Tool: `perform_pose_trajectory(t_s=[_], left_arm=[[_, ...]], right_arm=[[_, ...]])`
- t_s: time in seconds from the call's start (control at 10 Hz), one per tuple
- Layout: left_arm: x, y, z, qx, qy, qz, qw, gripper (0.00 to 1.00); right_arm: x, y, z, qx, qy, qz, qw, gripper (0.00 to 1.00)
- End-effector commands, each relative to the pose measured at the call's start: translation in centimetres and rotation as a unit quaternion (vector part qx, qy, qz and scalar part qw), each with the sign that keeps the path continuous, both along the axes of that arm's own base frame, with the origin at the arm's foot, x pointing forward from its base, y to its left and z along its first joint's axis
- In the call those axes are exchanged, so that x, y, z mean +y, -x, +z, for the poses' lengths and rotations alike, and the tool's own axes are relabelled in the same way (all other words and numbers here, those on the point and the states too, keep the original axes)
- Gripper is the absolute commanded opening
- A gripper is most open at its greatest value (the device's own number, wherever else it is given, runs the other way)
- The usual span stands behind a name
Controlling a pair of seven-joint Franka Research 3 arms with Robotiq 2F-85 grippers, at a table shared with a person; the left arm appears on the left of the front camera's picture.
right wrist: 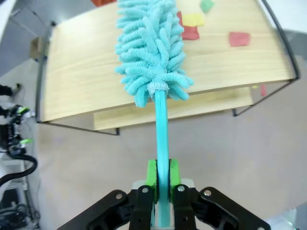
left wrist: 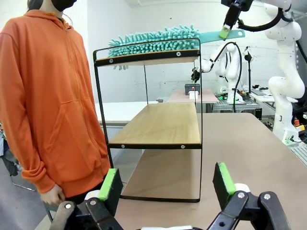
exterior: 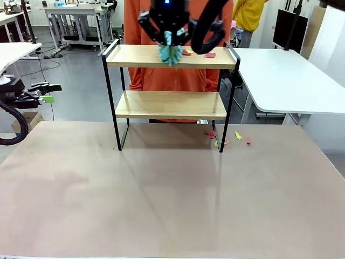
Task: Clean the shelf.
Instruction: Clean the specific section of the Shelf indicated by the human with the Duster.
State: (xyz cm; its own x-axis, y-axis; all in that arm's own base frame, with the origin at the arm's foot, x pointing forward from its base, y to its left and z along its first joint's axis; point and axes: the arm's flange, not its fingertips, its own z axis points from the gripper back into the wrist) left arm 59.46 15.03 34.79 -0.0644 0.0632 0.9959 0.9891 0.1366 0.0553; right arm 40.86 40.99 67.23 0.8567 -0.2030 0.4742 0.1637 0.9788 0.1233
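Person (exterior: 135,27) cut off above shoulders (front view); table scraps (exterior: 237,135) unidentifiable.

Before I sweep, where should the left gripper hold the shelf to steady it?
Take the shelf by its thin black front upright, coming from the left end, which the open left gripper faces. The post is slim and vertical; the boards look too wide.

Grey floor (exterior: 81,91), white tables (exterior: 285,81), and perhaps a dark monitor (exterior: 289,29) behind.

Everything is lit brightly and evenly. A soft shadow is cast under the shelf (exterior: 170,105) onto the tabletop (exterior: 161,205); wrist-view edges are bowed.
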Motion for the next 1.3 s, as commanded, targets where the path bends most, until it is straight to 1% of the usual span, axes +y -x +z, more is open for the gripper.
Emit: perform_pose_trajectory(t_s=[0.0, 0.3, 0.5, 0.6, 0.7, 0.8, 0.9, 1.0, 1.2], left_arm=[[-0.1, 0.3, 0.4, -0.001, -0.001, -0.002, 1.0, 1.0], [-0.1, 0.3, 0.4, -0.001, -0.001, -0.002, 1.0, 1.0], [-0.1, 0.3, 0.4, -0.001, -0.001, -0.002, 1.0, 1.0], [-0.1, 0.3, 0.4, -0.001, -0.001, -0.002, 1.0, 1.0], [-0.1, 0.3, 0.4, -0.001, -0.001, -0.002, 1.0, 1.0], [-0.1, 0.3, 0.4, -0.001, -0.001, -0.002, 1.0, 1.0], [-0.1, 0.3, 0.4, -0.001, -0.001, -0.002, 1.0, 1.0], [-0.1, 0.3, 0.4, -0.001, -0.001, -0.002, 1.0, 1.0], [-0.1, 0.3, 0.4, -0.001, -0.001, -0.002, 1.0, 1.0]], right_arm=[[-3.7, 0.2, -0.7, 0.021, 0.011, -0.002, 1.0, 0.13], [-8.6, -0.4, -1.4, 0.041, 0.034, -0.018, 0.998, 0.13], [-11.7, -0.4, -1.5, 0.045, 0.048, -0.042, 0.997, 0.13], [-13.2, -0.1, -1.0, 0.037, 0.061, -0.062, 0.996, 0.13], [-14.1, 0.4, -0.4, 0.02, 0.063, -0.076, 0.995, 0.13], [-14.4, 1.1, 0.3, -0.001, 0.055, -0.063, 0.996, 0.13], [-13.8, 1.9, 1.1, -0.023, 0.012, -0.028, 0.999, 0.13], [-13.1, -0.1, 0.3, 0.018, 0.053, -0.07, 0.996, 0.13], [-13.1, -0.1, 0.3, 0.018, 0.053, -0.07, 0.996, 0.13]])
